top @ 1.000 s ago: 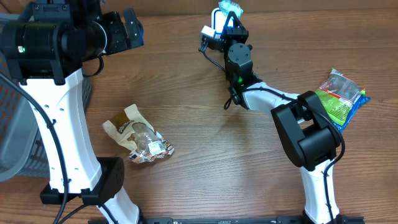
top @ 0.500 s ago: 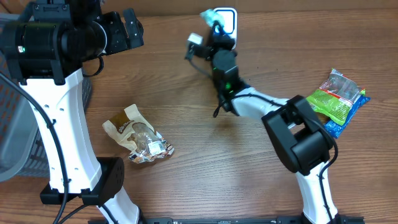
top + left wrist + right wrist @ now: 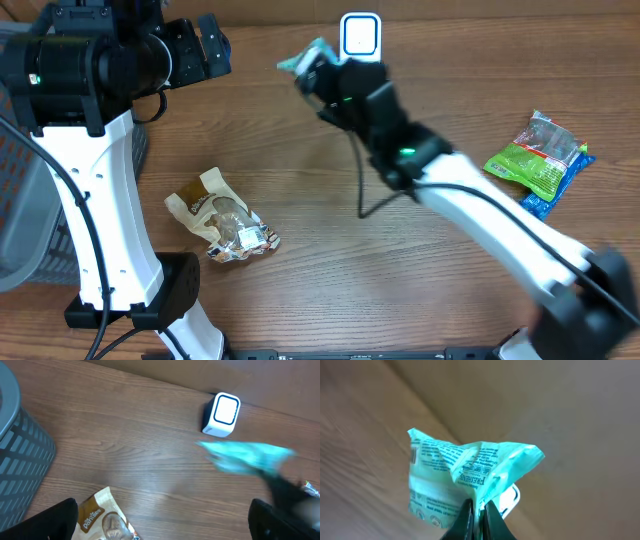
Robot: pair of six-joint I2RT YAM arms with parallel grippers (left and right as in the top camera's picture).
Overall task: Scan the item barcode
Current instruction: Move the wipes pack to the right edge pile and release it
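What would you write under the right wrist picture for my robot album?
The right gripper pinches a crinkly teal packet covered in small print.

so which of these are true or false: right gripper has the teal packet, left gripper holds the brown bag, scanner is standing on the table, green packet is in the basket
1. The right gripper is shut on the teal packet. True.
2. The left gripper holds the brown snack bag. False: it is open and empty, and the bag lies on the table.
3. The white scanner stands on the table, held by neither gripper. True.
4. The green packet is in the grey basket. False: it lies on the table on the right side.
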